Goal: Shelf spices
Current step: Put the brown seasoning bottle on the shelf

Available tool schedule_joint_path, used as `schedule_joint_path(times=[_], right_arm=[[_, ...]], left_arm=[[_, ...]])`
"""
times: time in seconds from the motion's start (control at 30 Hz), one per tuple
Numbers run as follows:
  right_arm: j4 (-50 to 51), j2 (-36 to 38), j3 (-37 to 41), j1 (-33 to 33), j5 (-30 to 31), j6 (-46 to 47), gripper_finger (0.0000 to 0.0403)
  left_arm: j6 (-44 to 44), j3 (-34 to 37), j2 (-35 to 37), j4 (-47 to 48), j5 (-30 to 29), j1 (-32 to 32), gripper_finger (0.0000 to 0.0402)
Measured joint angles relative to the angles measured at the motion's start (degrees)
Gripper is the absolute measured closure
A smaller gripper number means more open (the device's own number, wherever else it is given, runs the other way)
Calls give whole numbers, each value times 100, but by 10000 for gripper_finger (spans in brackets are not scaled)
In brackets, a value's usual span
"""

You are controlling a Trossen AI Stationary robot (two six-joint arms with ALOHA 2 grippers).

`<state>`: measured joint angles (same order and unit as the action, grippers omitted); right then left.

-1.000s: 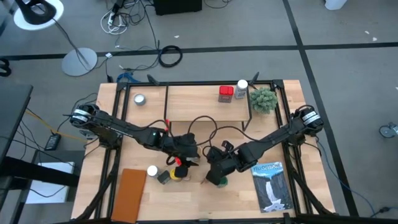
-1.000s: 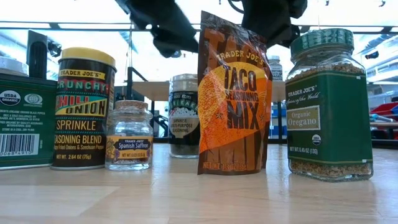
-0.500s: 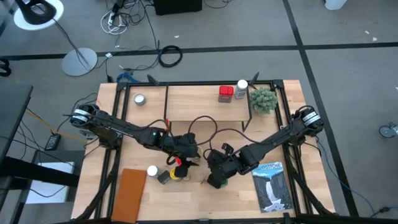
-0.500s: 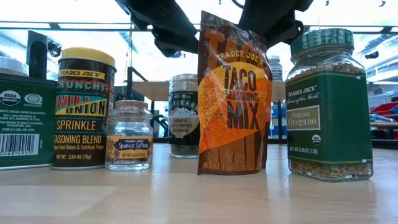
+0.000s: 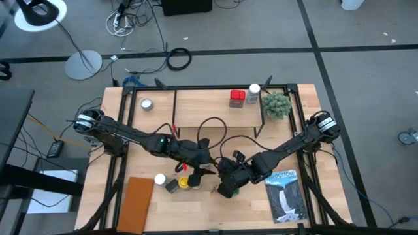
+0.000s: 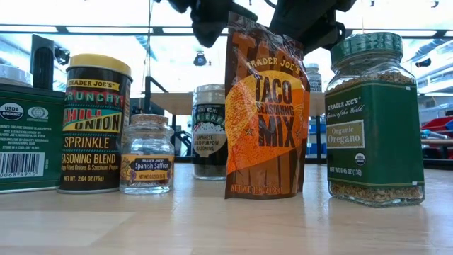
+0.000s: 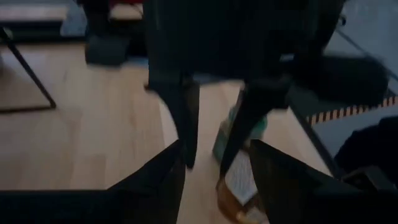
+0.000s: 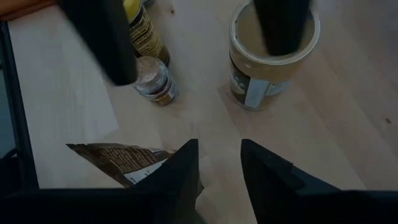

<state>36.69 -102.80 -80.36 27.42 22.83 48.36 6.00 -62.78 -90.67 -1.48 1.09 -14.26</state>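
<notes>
In the low view, the yellow-lidded can [image 6: 95, 124] reads "TRADER JOE'S CRUNCHY CHILI ONION SPRINKLE SEASONING BLEND, NET WT. 2.64 OZ (75g)", and the green tin [image 6: 28, 138] at the far left carries "USDA ORGANIC" and a barcode whose digits are small but legible. To the right of the can, the small cork-topped jar [image 6: 147, 156] says "TRADER JOE'S Spanish Saffron", and the brown packet [image 6: 265, 110] says "TRADER JOE'S TACO SEASONING MIX". The green-lidded jar [image 6: 375, 120] at the right reads "TRADER JOE'S Spices of the World Organic Oregano", while the dark jar [image 6: 209, 134] farther back has print too small to read.
</notes>
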Motion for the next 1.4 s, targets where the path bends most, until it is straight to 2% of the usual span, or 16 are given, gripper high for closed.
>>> schedule_joint_path(times=[0.33,0.6,0.77,0.97,1.07,1.2,1.4], right_arm=[[-4,0,1,41,4,4,281],[-35,0,1,206,7,7,283],[-95,0,1,256,7,9,283],[-114,-2,1,260,7,14,283],[-131,-2,-1,273,-23,20,283],[-145,-2,-2,326,-17,17,283],[-162,-2,-2,365,16,18,284]], left_arm=[[213,0,0,-321,-65,-41,218],[48,0,-113,-271,-448,-122,207],[9,-2,-434,-312,-499,-149,161],[82,-2,-915,-345,-618,-159,62],[671,0,-981,-392,-448,-166,15],[1481,0,-994,-460,-464,-188,12],[1484,0,-992,-651,-593,-188,20]])
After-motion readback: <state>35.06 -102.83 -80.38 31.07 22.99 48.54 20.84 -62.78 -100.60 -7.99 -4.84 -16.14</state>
